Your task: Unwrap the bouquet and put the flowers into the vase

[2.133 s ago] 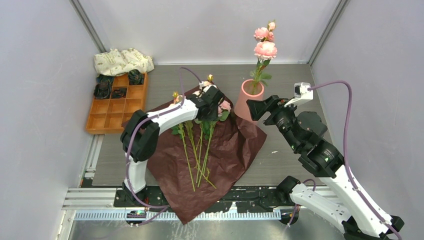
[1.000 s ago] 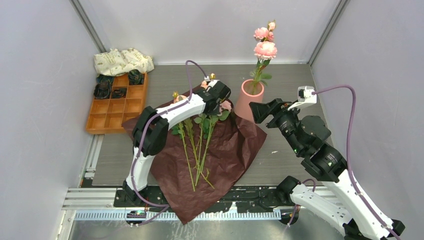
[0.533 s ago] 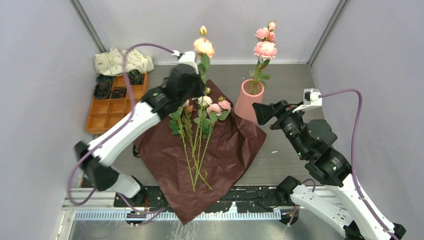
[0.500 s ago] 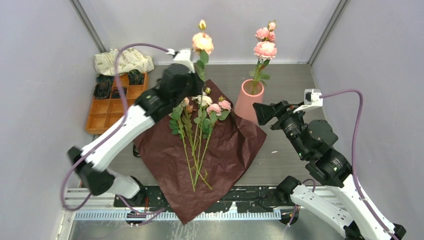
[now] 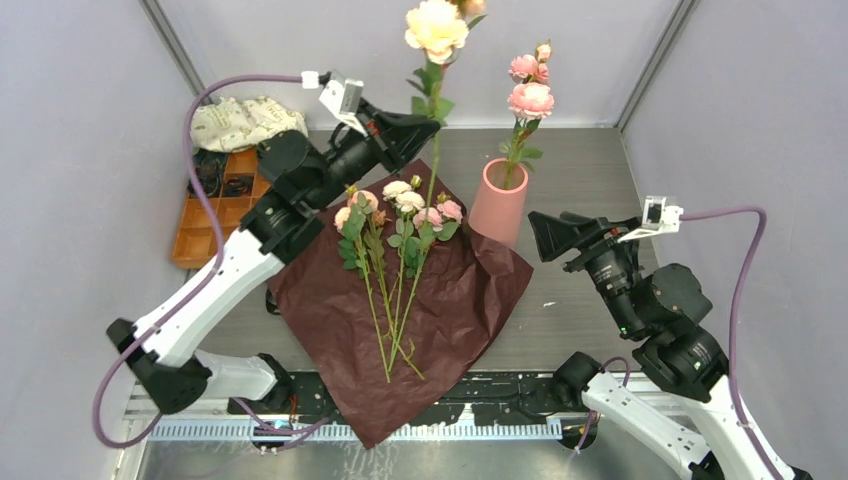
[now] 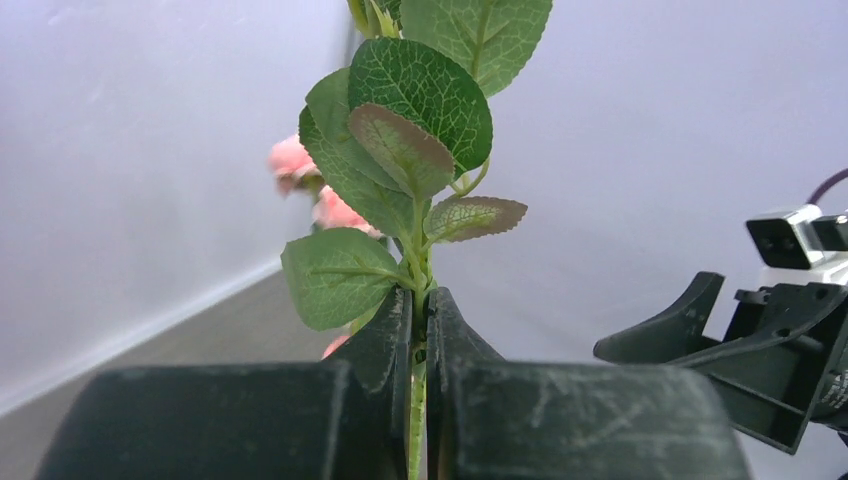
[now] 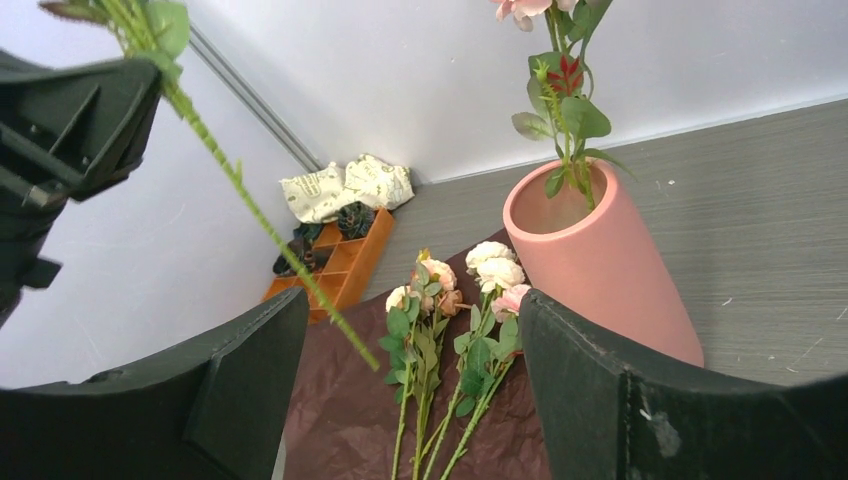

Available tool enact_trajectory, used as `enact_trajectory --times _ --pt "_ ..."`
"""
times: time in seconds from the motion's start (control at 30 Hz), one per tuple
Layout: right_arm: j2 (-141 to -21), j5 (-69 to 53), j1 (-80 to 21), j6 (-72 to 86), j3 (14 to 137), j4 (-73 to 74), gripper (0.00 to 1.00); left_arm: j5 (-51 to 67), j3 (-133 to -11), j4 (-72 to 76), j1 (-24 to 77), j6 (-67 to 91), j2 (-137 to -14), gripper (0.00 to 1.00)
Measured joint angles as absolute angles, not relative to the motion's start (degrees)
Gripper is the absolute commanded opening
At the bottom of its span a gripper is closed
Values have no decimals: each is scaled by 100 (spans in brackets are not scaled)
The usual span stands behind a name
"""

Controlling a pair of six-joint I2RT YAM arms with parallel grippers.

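My left pincer has risen, clamped on the stem of a cream rose; my right pincer stands open near the vase.

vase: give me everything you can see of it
The vase is a plain salmon-pink vessel, wider toward the base, matte, open on top. It stands upright on the grey table, by the far right edge of the maroon paper; whether they touch is unclear. One stem of pink roses with green leaves stands in it. The open right gripper is near but apart.
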State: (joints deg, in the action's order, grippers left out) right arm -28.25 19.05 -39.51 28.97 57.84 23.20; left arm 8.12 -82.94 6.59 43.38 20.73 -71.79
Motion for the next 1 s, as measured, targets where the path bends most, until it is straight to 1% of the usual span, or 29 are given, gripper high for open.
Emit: enact_trajectory --times 0.17,0.37,0.7,0.87,1.0 --pt "-2611 1951 -3951 2882 5784 2469 82 1507 -9043 1406 4338 2106 -8145 0" --pt "-2517 2025 -3951 2858 5787 2670 83 1964 -10453 1619 4338 2235 -9264 0" --pt "-2436 2084 -3951 2808 5787 2762 83 2303 -12460 1809 4338 2414 -10331 0" --pt "-2436 2086 -3951 2751 5787 2770 83 2410 -12785 1951 4338 2536 -10707 0" --pt "-2434 2091 -3951 2707 5784 2775 83 2475 -12390 2246 4338 2668 -10805 0"
